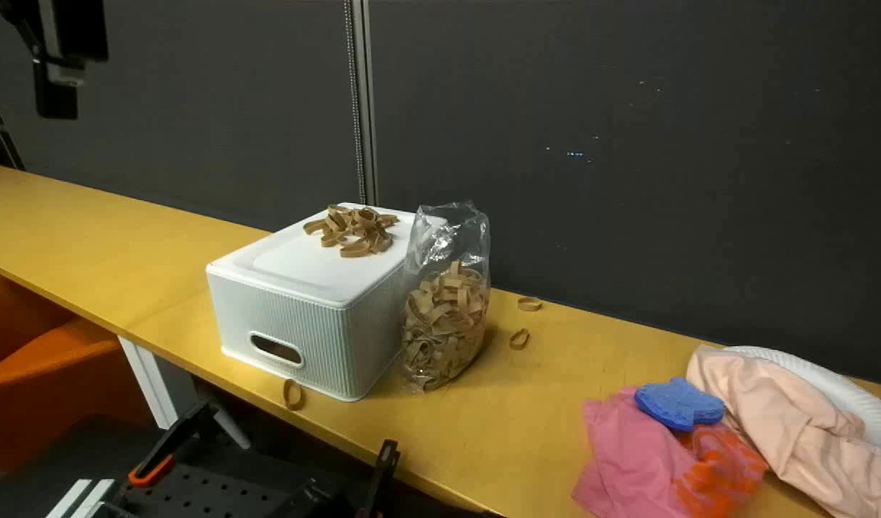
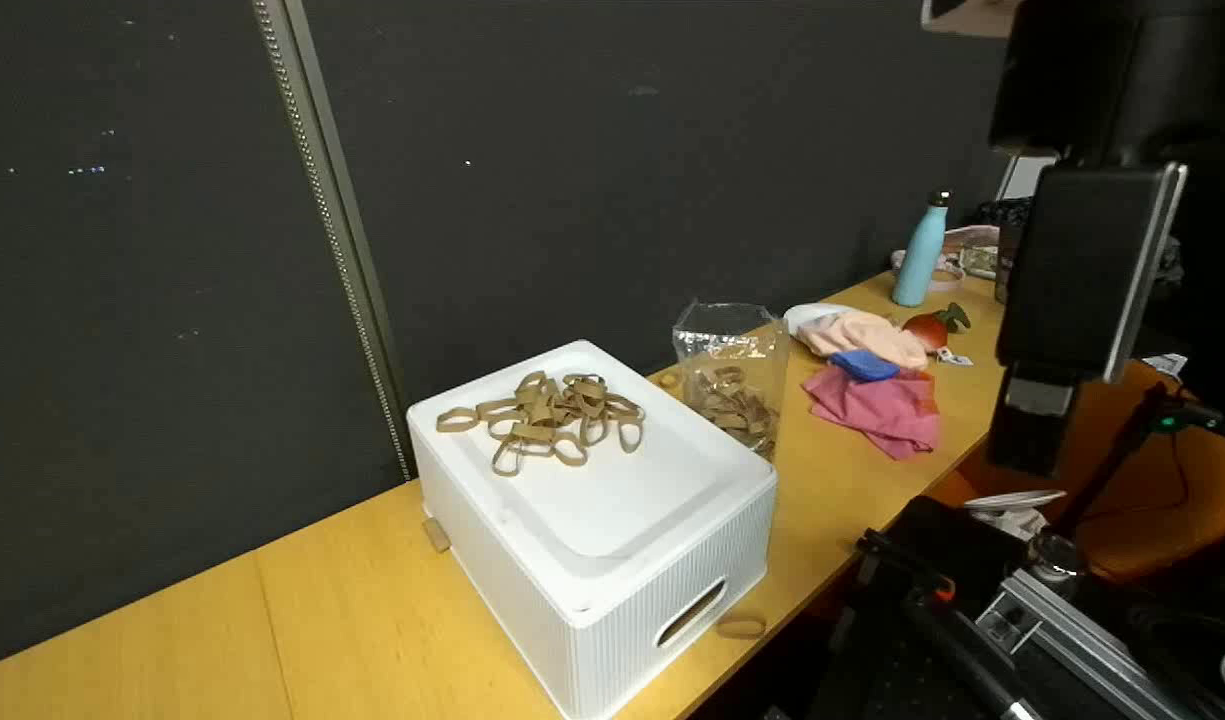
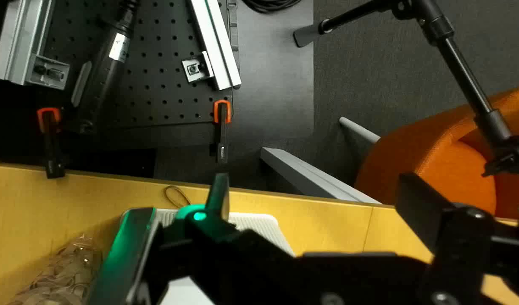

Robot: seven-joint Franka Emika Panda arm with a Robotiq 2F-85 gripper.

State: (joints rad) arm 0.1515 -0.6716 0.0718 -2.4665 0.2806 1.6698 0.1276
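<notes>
Tan bands (image 2: pixel 544 412) lie in a loose pile on top of the white box (image 2: pixel 622 510), which stands on the wooden surface (image 1: pixel 88 230) and has ribbed walls and an oval slot (image 2: pixel 690 612) in 1 end. The pile sits toward the half of the top farther from that slot, its bands tumbled over one another, some flat and some on edge. The hand (image 3: pixel 314 190) is up in the air, its fingers (image 3: pixel 219 188) spread wide; in both exterior views it hangs well apart from the pile, higher than the box. In the wrist view it partly hides the box and the clear bag (image 1: pixel 449 234). That bag stands upright just beside the box, crinkled at the mouth, its lower part full of more such bands; whether its plastic touches the box wall I cannot tell. 1 loose band (image 2: pixel 740 630) lies on the surface near the slot, and 2 others (image 1: pixel 529 306) lie past the bag. Farther along are a pink cloth (image 1: pixel 623 460) with orange patches, a blue thing (image 1: pixel 679 404) resting on it, and a peach cloth (image 1: pixel 785 417) partly covering a white plate (image 1: pixel 854 396). A light-blue bottle (image 2: pixel 920 258) stands beyond them, near a red round thing (image 2: pixel 924 332). Lower than the surface stands an orange chair (image 3: pixel 458 169).
</notes>
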